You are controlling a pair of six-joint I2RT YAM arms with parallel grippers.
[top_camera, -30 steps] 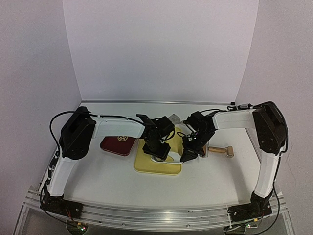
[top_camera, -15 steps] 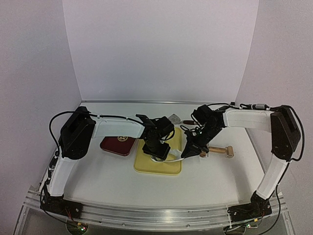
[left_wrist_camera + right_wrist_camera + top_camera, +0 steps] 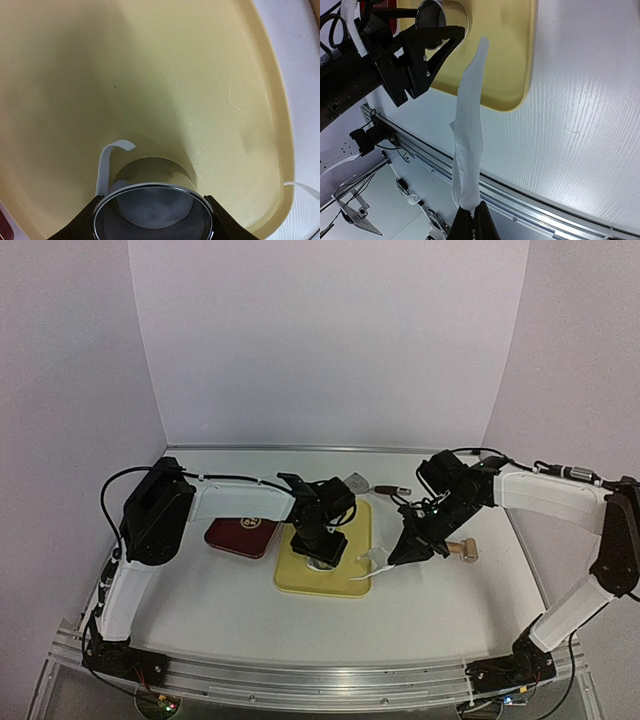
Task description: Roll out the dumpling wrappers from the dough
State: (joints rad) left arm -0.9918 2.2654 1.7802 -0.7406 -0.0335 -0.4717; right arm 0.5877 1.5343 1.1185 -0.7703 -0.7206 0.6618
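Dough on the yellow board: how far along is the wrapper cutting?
Done: rolling looks finished; one thin scrap lies beside the ring cutter. In hand: the left end effector presses that cutter onto the yellow board; the right end effector, shut, dangles a trimmed dough strip. Left: discard the strip, lift the cutter; its inside is pale grey.

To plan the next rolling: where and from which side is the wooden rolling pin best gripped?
Probably on the handle of the rolling pin, from straight above, closing across it: it lies flat, axis running left to right.
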